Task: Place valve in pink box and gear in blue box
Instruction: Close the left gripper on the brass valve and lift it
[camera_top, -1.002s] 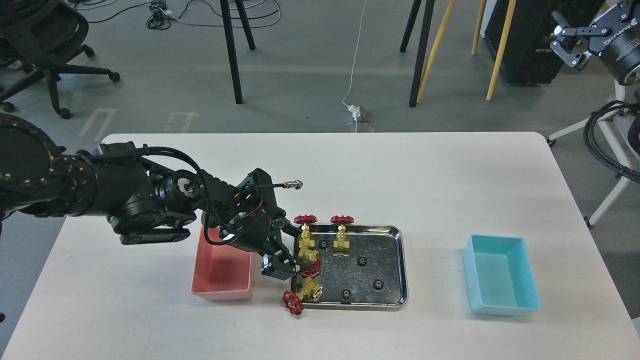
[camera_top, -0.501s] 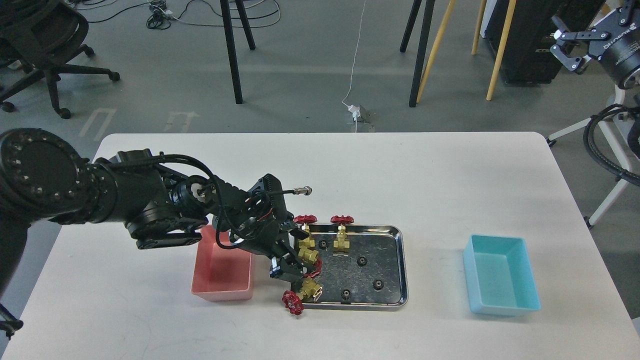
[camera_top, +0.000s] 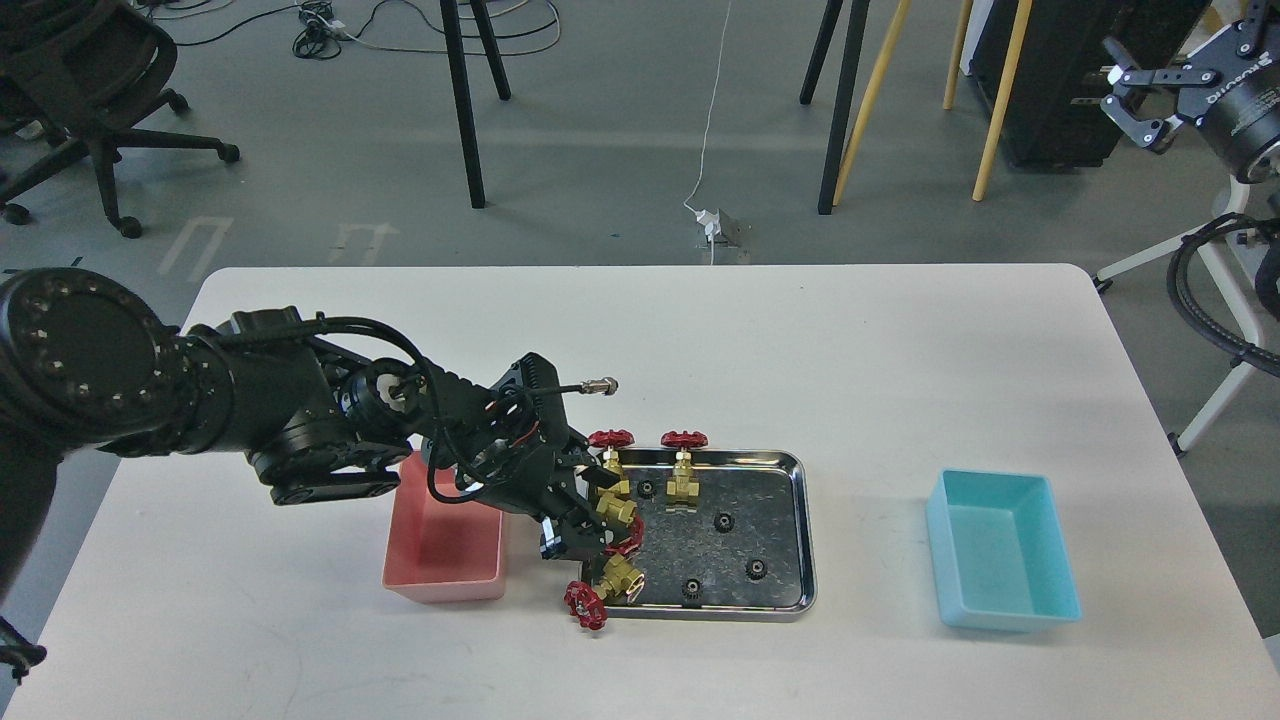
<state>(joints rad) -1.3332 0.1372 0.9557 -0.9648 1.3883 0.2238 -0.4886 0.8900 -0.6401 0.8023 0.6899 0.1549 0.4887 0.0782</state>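
Note:
Several brass valves with red handwheels lie at the left end of a steel tray (camera_top: 805, 535). My left gripper (camera_top: 592, 510) reaches over the tray's left rim, its two fingers standing either side of one valve (camera_top: 616, 510). I cannot see a firm grip on it. Other valves stand at the tray's back (camera_top: 684, 472) and lie at its front left corner (camera_top: 620, 577). Several black gears (camera_top: 722, 522) lie in the tray. The pink box (camera_top: 440, 545) is left of the tray, partly under my left arm. The blue box (camera_top: 1003, 565) is at the right. My right gripper (camera_top: 1128, 100) is open, high off the table.
The white table (camera_top: 800, 340) runs on in front of the boxes, out of view. A cable plug (camera_top: 600, 385) sticks out from my left wrist above the tray. Chair and stool legs stand on the floor behind the table.
My left gripper has moved right and down onto the valve at the tray's left end, and its fingers have come closer together. The right gripper shifted slightly.

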